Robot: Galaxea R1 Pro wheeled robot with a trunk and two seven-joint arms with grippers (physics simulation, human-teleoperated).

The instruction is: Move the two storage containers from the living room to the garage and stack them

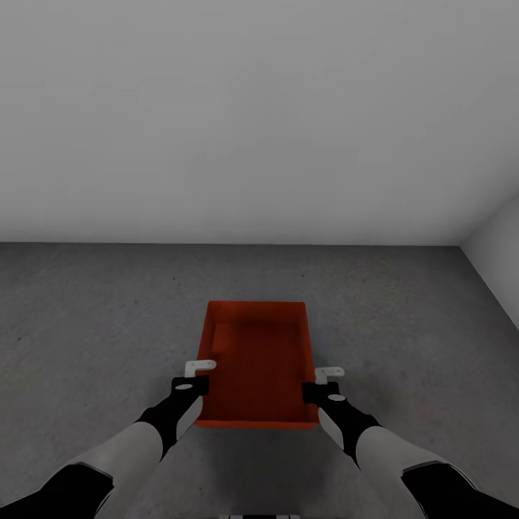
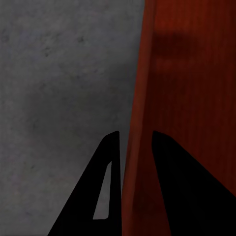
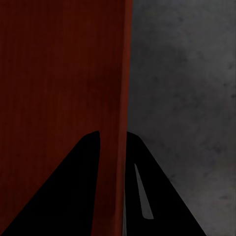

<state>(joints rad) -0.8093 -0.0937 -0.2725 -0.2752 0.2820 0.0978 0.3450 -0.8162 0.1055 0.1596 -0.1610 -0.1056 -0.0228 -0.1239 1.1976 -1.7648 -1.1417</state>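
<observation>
Item: one orange-red storage container (image 1: 259, 364), open-topped, rectangular, thin plain walls, interior bare. Location: garage, over the dark grey speckled concrete floor (image 1: 94, 317), short of the pale grey wall (image 1: 245, 115); whether it rested on the floor or hung just above it could not be told.

Left pincer (image 1: 200, 367): on the container's left long wall, toward the near end. In the left wrist view its two dark fingers (image 2: 105, 187) stood one on each side of that wall (image 2: 135, 147), clenched on it, with the floor beyond the outer finger.

Right pincer (image 1: 329, 374): on the container's right long wall, opposite the left pincer. In the right wrist view its fingers (image 3: 142, 187) likewise straddled the wall (image 3: 123, 147), one inside the container and one outside, clenched on it.

A second pale wall (image 1: 497, 259) met the first to the container's right.
</observation>
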